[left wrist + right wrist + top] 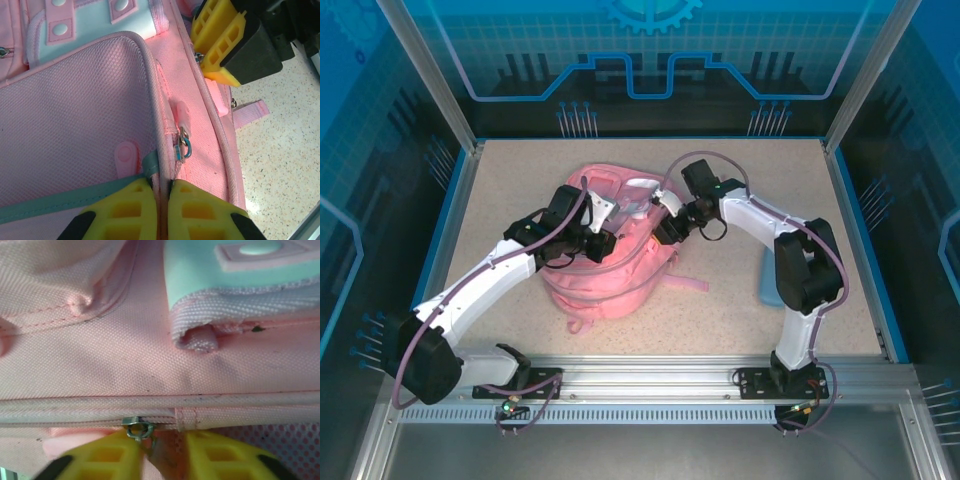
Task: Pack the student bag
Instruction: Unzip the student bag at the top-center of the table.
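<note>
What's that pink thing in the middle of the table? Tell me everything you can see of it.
It is a soft pink backpack, fabric by its look, lying slumped in the middle of the speckled table. It has a pale blue-white patch with pink studded tabs, a pink mesh panel, piped edges, a metal zip pull and a strap trailing right. The left gripper is pinched shut on a piped edge; the right gripper sits at a zip, beside its slider.

Top view: left arm (490, 275) and right arm (807, 265) overlie the student bag (610, 290), concealing its middle. A blue item (766, 285) at the table (720, 320) right edge is half hidden behind the right arm; type undetermined.

Right wrist view: right gripper (160, 452) fingers cut off at bottom edge; hold on zip pull (139, 429) undeterminable.
</note>
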Controlling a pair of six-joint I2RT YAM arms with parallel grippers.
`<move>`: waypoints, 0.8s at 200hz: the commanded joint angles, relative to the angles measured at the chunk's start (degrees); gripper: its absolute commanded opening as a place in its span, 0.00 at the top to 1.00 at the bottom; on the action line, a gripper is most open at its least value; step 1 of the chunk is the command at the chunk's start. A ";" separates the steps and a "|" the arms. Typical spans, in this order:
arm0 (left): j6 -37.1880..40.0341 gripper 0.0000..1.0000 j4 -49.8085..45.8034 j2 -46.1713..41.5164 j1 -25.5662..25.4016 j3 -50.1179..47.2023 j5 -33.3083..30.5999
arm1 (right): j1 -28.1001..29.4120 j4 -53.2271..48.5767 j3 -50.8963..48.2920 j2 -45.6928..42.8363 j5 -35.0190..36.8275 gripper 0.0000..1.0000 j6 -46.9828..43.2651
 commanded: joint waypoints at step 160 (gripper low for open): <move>-0.94 1.00 8.73 0.99 0.60 0.11 3.68 | 1.68 -17.51 6.87 -6.05 17.52 0.89 5.71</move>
